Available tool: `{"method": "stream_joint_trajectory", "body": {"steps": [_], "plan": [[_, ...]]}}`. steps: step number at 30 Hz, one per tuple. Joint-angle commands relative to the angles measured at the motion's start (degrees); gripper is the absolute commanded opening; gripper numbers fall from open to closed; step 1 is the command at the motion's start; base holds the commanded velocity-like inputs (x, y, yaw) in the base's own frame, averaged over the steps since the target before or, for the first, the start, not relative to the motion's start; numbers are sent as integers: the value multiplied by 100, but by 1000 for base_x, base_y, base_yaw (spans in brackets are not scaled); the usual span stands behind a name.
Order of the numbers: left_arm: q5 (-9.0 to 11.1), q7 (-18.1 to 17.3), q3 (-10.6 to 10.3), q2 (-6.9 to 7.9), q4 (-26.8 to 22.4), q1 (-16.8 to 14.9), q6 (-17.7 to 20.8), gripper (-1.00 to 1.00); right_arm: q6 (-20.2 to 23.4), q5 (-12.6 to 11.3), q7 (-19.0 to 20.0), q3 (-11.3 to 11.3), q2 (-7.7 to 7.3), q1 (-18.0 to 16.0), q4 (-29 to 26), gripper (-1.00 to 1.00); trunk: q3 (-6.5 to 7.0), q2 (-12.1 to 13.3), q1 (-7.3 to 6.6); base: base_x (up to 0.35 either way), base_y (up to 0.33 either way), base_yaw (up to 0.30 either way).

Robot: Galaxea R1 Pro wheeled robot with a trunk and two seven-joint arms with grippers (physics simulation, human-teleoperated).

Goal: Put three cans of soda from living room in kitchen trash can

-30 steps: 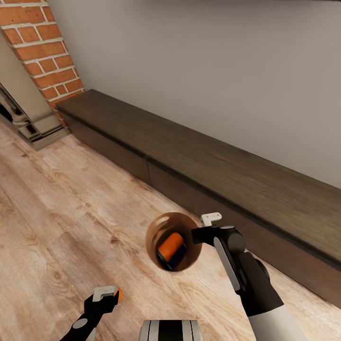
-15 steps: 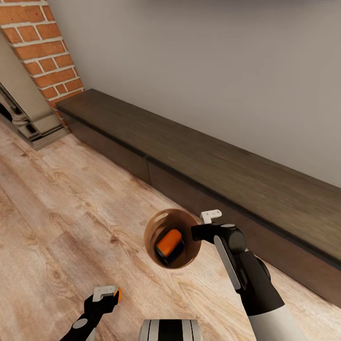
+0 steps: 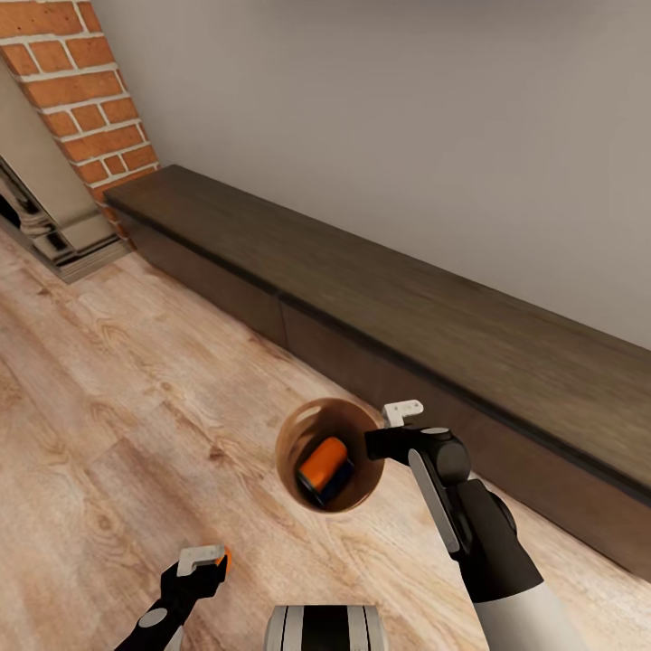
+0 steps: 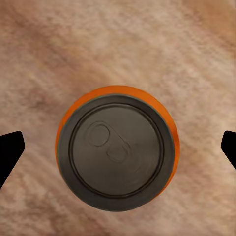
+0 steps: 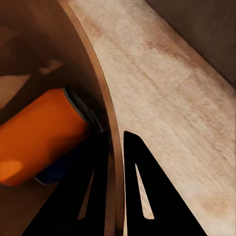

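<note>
In the head view my right gripper is shut on the rim of the tash can, holding it above the floor. Its brown inside holds two cans of soda, an orange one lying on its side and a dark blue one under it. The right wrist view shows the rim wall pinched between the two black fingers, with the two cans of soda inside. My left gripper hangs low over a third, upright can of soda. In the left wrist view its grey top sits midway between wide-apart fingertips, floor showing on both sides.
This is the living room: a long low dark-brown cabinet runs along the grey wall, and a red brick fireplace stands at the far left. Light wood floor lies open to the left of the bin.
The tash can rose slightly in my right gripper and the cans inside shifted a little. The whole view has since drifted slightly. My left gripper stays over its can.
</note>
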Motion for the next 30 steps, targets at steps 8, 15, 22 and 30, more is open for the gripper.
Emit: {"method": "stream_joint_trajectory", "body": {"steps": [8, 15, 22, 30], "plan": [[0, 0, -5, 0, 0, -1, 0, 100, -5, -122, 28, 2, 1, -2, -5, -100, -144, -323, 176, 0, 0, 0], [0, -1, -6, -1, 0, -4, 0, 100, -5, -123, 28, 2, 1, -2, -5, -100, -197, -443, 242, 0, 0, 0], [0, 0, -5, -1, 0, -3, 0, 100, -4, -122, 28, 2, 1, -2, -6, -100, -197, -443, 242, 0, 0, 0], [0, 0, -5, 0, 0, -2, 0, 100, -4, -121, 28, 2, 1, -2, -6, -100, -197, -443, 242, 0, 0, 0]]}}
